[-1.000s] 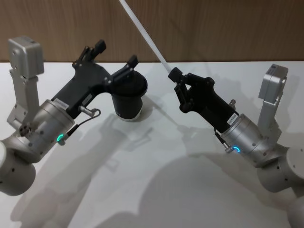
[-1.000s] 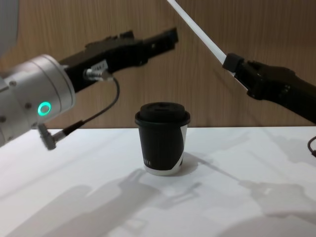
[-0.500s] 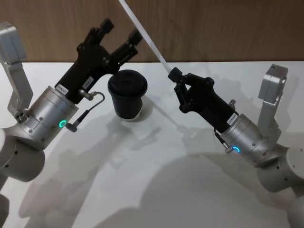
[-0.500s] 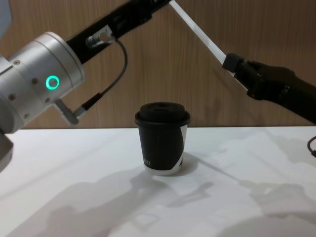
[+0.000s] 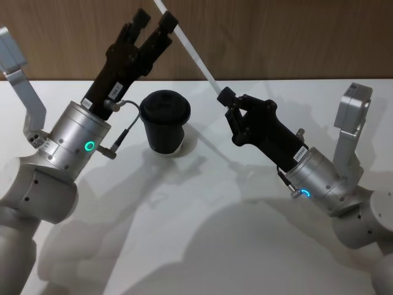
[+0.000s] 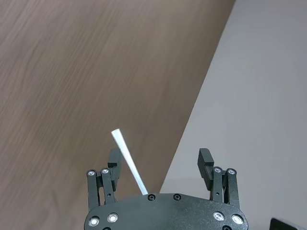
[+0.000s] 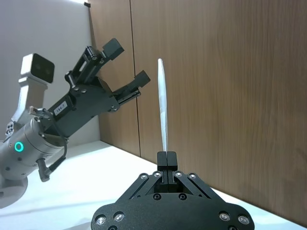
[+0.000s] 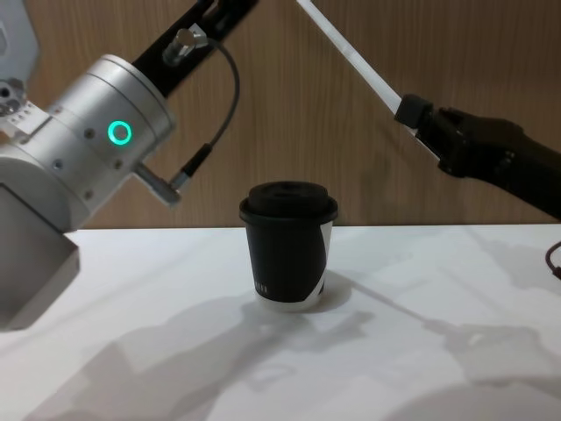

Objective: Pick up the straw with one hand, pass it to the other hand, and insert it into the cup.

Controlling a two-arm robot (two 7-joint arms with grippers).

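Against the wood-panelled wall (image 5: 276, 37), my right gripper (image 5: 226, 97) has its fingers clenched on the straw (image 5: 193, 56), which slants in the air above the tabletop's (image 5: 215, 233) far edge. I judge pickup done; handover and insertion into the cup (image 5: 164, 120) by that edge remain. The left wrist view shows what the head view hides: the left gripper's (image 6: 160, 158) released fingers line up with the straw's tip but aren't around it yet.

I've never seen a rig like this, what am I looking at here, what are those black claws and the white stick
This is a robot with two arms, each ending in a two-fingered pincer. One picture looks down from its head, one across from its chest, one from each wrist. A black lidded cup stands on the white table. The right pincer is shut on a white straw, holding it slanted upward. The left pincer, open, is beside the straw's upper part.
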